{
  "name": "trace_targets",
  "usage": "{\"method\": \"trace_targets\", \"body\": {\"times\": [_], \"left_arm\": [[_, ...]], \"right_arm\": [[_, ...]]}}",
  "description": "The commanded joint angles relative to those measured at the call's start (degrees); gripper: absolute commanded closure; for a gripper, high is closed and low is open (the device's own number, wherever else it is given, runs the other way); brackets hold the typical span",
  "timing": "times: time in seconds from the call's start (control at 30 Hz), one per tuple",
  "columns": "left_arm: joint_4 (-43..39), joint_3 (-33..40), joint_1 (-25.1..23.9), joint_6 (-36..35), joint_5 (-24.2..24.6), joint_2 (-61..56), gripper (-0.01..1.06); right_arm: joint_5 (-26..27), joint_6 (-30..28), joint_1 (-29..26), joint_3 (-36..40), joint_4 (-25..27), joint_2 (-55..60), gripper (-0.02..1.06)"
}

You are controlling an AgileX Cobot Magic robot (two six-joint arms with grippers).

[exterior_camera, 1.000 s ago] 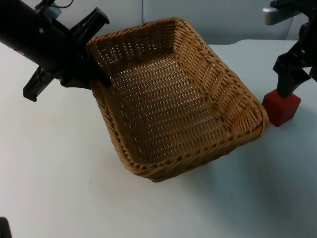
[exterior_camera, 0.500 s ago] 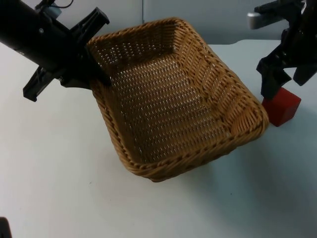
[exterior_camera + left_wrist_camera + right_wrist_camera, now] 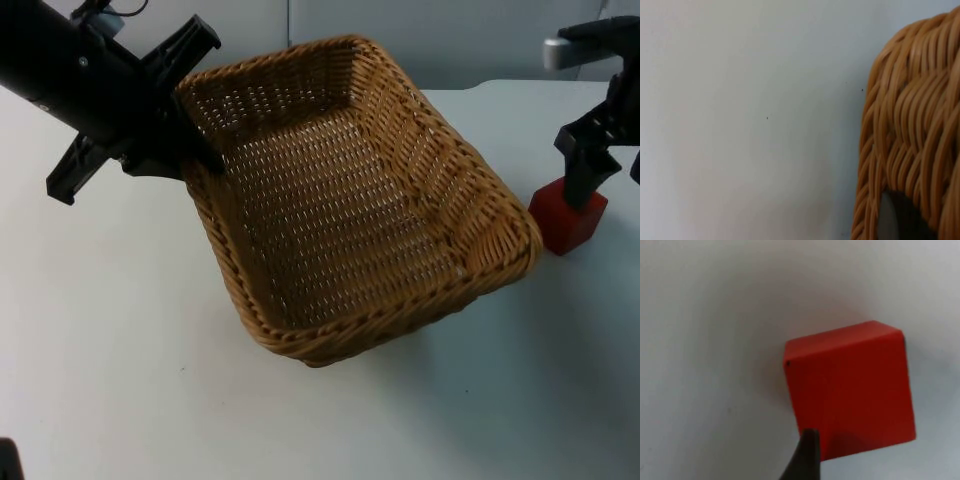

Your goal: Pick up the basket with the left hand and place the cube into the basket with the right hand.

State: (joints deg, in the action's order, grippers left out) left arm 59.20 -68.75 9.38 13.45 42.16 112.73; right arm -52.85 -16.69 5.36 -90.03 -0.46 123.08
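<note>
Wicker basket (image 3: 350, 200) is already tilted up off the table (image 3: 120, 380), with the left gripper (image 3: 185, 150) clamped on its rim at the far corner and the low end seemingly resting on the table. The red cube (image 3: 568, 217) sits on the table just beside the basket's right corner, outside it. The right gripper (image 3: 590, 175) hangs right over the cube, and from the wrist view one fingertip (image 3: 805, 455) is at the cube's edge; the fingers are a bit over half open

Stuff that could go sideways imo: that fingertip looks lined up with the cube's face rather than clear of it, so coming straight down might land on top or shove it. The cube's also close to the basket, so a finger could snag the wicker. A one-corner hold might let the basket swing too
</note>
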Motion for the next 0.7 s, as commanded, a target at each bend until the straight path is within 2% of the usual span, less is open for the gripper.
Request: {"method": "trace_targets", "body": {"times": [0.0,0.17,0.23,0.3,0.67], "left_arm": [[1.61,-0.65,0.43,-0.43,0.54,-0.76,1.05],[1.61,-0.65,0.43,-0.43,0.54,-0.76,1.05],[1.61,-0.65,0.43,-0.43,0.54,-0.76,1.05],[1.61,-0.65,0.43,-0.43,0.54,-0.76,1.05],[1.61,-0.65,0.43,-0.43,0.54,-0.76,1.05]], "right_arm": [[0.42,-1.65,-0.66,-0.43,2.09,0.01,0.27],[1.21,-4.51,-0.71,-0.43,4.95,0.26,0.27],[1.98,-6.66,-0.71,-0.43,9.34,0.36,0.27],[2.20,-8.19,-0.59,-0.43,10.88,0.36,0.27],[2.51,-9.23,-0.19,-0.43,9.38,0.61,0.27]]}}
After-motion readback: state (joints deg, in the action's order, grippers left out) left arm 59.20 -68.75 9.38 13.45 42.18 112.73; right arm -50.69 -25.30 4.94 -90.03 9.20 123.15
